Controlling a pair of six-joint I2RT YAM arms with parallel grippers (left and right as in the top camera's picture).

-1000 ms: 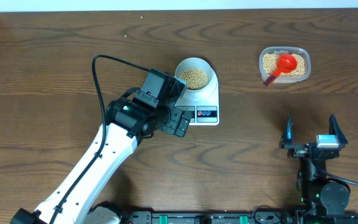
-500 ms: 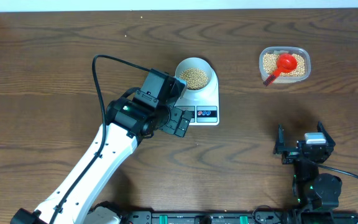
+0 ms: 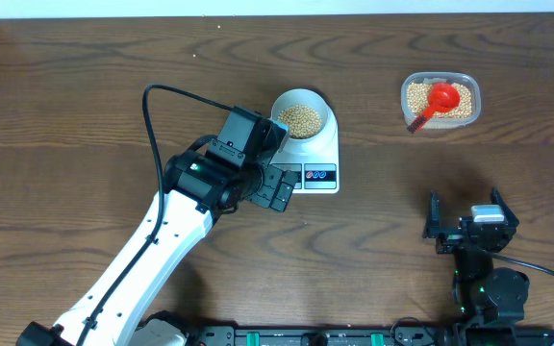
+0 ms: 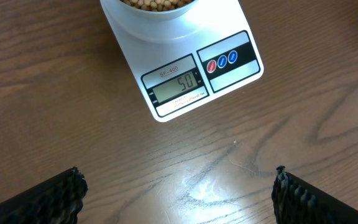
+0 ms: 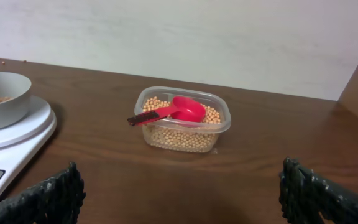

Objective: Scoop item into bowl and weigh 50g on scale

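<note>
The bowl (image 3: pixel 302 114) holds tan beans (image 3: pixel 301 119) and sits on the white scale (image 3: pixel 321 161). In the left wrist view the scale (image 4: pixel 166 56) shows its display (image 4: pixel 178 86) reading 50, with the bowl (image 4: pixel 157 9) at the top edge. My left gripper (image 3: pixel 279 188) is open and empty, just in front of the scale; its fingers (image 4: pixel 176 193) frame bare table. My right gripper (image 3: pixel 467 223) is open and empty near the front right; its fingers (image 5: pixel 182 193) face the tub. The bowl (image 5: pixel 2 99) and the scale (image 5: pixel 17 137) show at the left of the right wrist view.
A clear plastic tub (image 3: pixel 440 100) of beans stands at the back right with a red scoop (image 3: pixel 436 100) lying in it; both show in the right wrist view, tub (image 5: pixel 185 134) and scoop (image 5: pixel 179 110). A black cable (image 3: pixel 162 96) loops from the left arm.
The right arm has come down a little and turned a little; since half a second ago it is still. The left arm, bowl and scale have not moved.
</note>
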